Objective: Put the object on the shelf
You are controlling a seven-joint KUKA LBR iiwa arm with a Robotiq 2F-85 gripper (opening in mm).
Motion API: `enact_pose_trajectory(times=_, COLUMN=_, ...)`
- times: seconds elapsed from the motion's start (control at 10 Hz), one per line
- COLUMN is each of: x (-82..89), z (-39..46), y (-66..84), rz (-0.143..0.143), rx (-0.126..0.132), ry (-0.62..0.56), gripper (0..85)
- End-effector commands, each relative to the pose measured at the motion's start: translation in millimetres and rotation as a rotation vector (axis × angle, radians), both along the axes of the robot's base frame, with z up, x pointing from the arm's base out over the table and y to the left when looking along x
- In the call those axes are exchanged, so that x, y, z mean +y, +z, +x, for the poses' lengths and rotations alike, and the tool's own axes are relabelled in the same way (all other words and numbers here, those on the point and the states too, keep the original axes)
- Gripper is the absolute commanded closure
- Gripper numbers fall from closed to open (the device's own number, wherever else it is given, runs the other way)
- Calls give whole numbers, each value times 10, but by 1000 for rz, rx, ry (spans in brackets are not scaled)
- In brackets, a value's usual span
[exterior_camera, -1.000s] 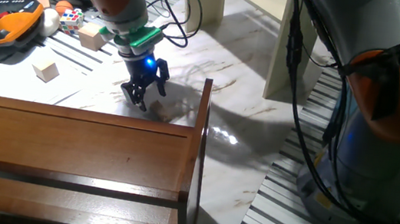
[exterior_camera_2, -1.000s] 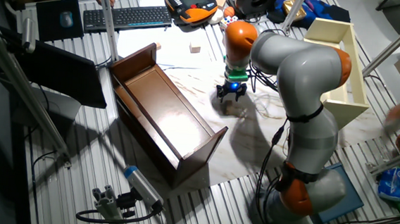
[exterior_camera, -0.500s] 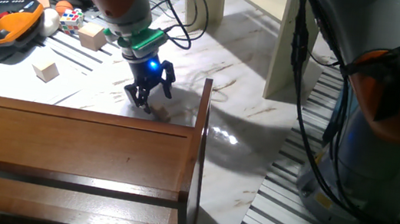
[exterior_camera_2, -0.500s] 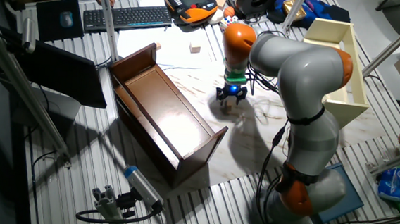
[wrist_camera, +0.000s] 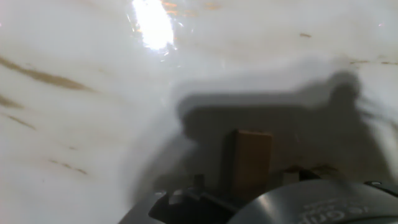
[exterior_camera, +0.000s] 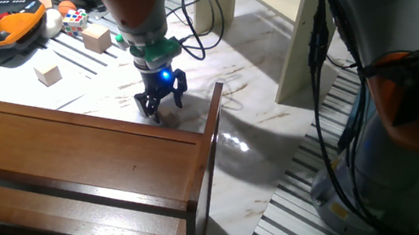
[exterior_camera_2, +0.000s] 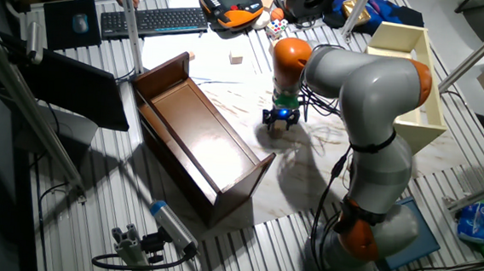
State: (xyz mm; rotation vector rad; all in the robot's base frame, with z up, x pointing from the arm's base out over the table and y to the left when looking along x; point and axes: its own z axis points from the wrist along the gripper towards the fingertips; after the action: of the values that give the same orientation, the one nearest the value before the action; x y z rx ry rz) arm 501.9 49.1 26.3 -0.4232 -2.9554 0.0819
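**Grasp approach over tan block, beside shelf end panel**

Tool (exterior_camera: pixel 153 110) hanging low over the marbled surface (exterior_camera: pixel 254 152), fingertips close to it or touching, just outside the upright side panel of the shelf (exterior_camera: pixel 83 154). Fingers appearing spread in the fixed views, not pinched together; contact with anything not confirmed. Object (wrist_camera: pixel 251 158) lying flat on the surface directly under the hand, showing in the hand view as a tan oblong running along the camera's line of sight, inside the tool's own shadow. Object partly hidden by the tool in both fixed views (exterior_camera_2: pixel 278 121).

Judging the step in hand as the grasp, not yet closed. Recommending for a sound grip:
- Centring over the block before closing, since the hand view is putting it slightly off the middle.
- Closing across the narrow width, not the length.
- Going down fully, the piece being thin and easy to skate away.
- Lifting straight up before travelling, the side panel standing very near and rising above the fingertips.

Two wooden cubes (exterior_camera: pixel 49 74) sitting well apart, posing no obstruction.
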Motion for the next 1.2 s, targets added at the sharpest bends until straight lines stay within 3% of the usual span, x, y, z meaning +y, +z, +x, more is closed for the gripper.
enact_pose_trajectory(times=0.0, x=-9, z=-5, y=0, rz=4, rx=3, ry=5, gripper=170)
enact_pose_trajectory(times=0.1, x=-25, z=-8, y=-8, rz=19, rx=11, ry=14, gripper=340)
enact_pose_trajectory(times=0.2, x=-31, z=-6, y=-15, rz=26, rx=14, ry=26, gripper=340)
enact_pose_trajectory(times=0.3, x=-30, z=-6, y=-17, rz=29, rx=14, ry=27, gripper=510)
enact_pose_trajectory(times=0.4, x=-17, z=-12, y=-22, rz=34, rx=11, ry=23, gripper=510)
enact_pose_trajectory(times=0.6, x=29, z=-20, y=-56, rz=48, rx=-14, ry=26, gripper=850)
enact_pose_trajectory(times=0.7, x=51, z=-21, y=-59, rz=85, rx=-17, ry=27, gripper=850)
enact_pose_trajectory(times=0.9, x=198, z=-60, y=36, rz=140, rx=15, ry=-7, gripper=850)
enact_pose_trajectory(times=1.1, x=462, z=-217, y=230, rz=133, rx=29, ry=-33, gripper=850)
